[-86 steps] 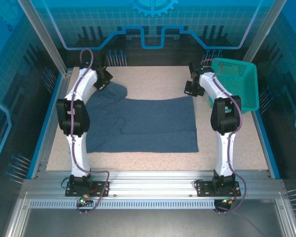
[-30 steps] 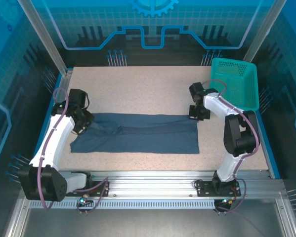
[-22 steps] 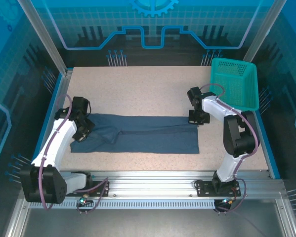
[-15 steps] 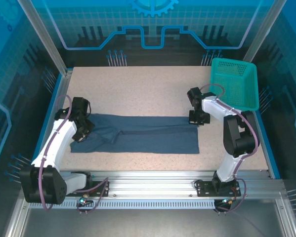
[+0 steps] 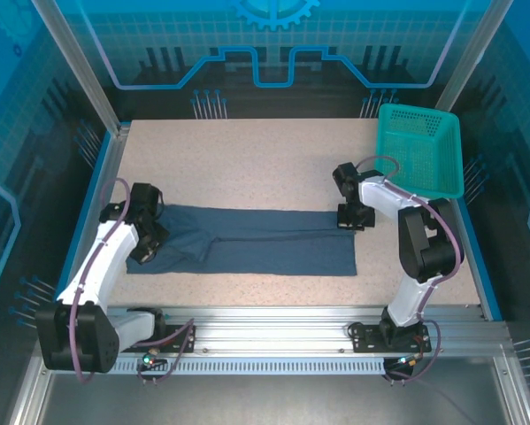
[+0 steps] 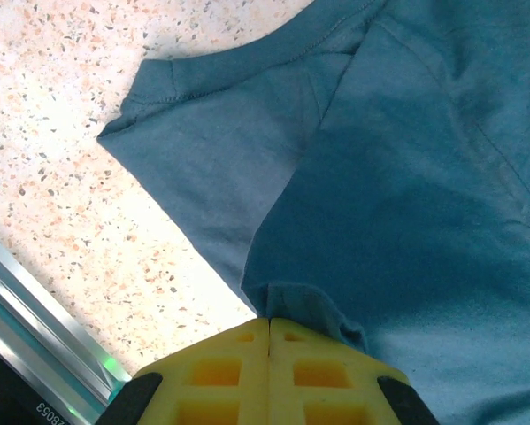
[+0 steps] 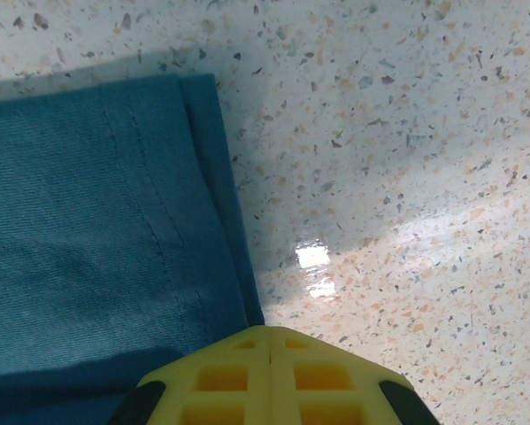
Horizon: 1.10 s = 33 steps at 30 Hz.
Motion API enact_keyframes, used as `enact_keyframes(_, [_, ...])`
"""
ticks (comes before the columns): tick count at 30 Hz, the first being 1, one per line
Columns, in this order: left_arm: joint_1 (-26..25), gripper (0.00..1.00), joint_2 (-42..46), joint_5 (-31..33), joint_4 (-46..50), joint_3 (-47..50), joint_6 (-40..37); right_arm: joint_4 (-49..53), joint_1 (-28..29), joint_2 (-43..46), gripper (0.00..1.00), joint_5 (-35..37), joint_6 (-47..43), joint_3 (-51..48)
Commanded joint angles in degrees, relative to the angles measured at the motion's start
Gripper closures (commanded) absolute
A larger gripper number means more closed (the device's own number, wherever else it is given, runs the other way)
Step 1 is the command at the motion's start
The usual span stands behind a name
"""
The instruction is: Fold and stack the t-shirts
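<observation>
While I watch from above, the t-shirt (image 5: 247,241) lies as a long, narrow, dark blue band across the near half of the table (image 5: 265,159), folded lengthwise and running left to right. The left gripper (image 5: 148,246) is raised above the table at the shirt's left end, its yellow fingers clenched on a small pinch of cloth beside a sleeve that lies flat on the top. The right gripper (image 5: 351,217) is down at the shirt's far right corner, fingers pressed together on the doubled hem. The tabletop is pale speckled stone, glossy enough to throw back a bright spot of light just right of the hem. A teal basket (image 5: 421,150) stands at the far right corner, well apart from the shirt. A metal rail (image 5: 265,319) runs along the near edge, and blue grid-patterned walls (image 5: 273,44) close in the cell.
</observation>
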<state>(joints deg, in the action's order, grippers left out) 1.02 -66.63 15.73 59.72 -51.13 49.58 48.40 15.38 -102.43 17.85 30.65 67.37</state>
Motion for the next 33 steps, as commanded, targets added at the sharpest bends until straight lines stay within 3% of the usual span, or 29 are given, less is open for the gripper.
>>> enact_keyframes(1, [0.1,1.0,0.5,1.8,0.7,1.3,1.2,1.1,0.4,1.0,1.0,1.6,1.3,-0.8])
enact_keyframes(5, [0.1,1.0,0.4,1.9,-0.1,1.9,1.3,1.0,0.4,1.2,0.99,1.3,1.4,-0.7])
enact_keyframes(9, [0.1,1.0,0.5,2.1,0.3,2.1,1.7,1.3,0.4,3.0,0.78,1.1,1.7,-0.7])
enact_keyframes(12, [0.1,1.0,0.5,1.1,-0.3,2.8,2.1,1.5,0.3,4.9,0.69,0.7,1.8,-0.9])
enact_keyframes(15, [0.1,1.0,0.5,0.2,-0.6,3.7,3.0,1.8,0.3,6.1,0.69,-0.4,2.1,-0.8])
enact_keyframes(23, [0.1,1.0,1.1,0.0,-0.9,5.8,4.3,0.8,0.4,5.1,0.84,-5.0,2.7,-0.8])
enact_keyframes(30, [0.1,1.0,0.9,-0.2,-1.3,5.6,4.2,-1.3,0.5,1.4,0.83,-7.8,3.3,-2.2])
enact_keyframes(33, [0.1,1.0,0.9,-0.3,-1.1,5.6,4.0,-1.2,0.6,0.5,0.88,-9.0,2.7,-2.5])
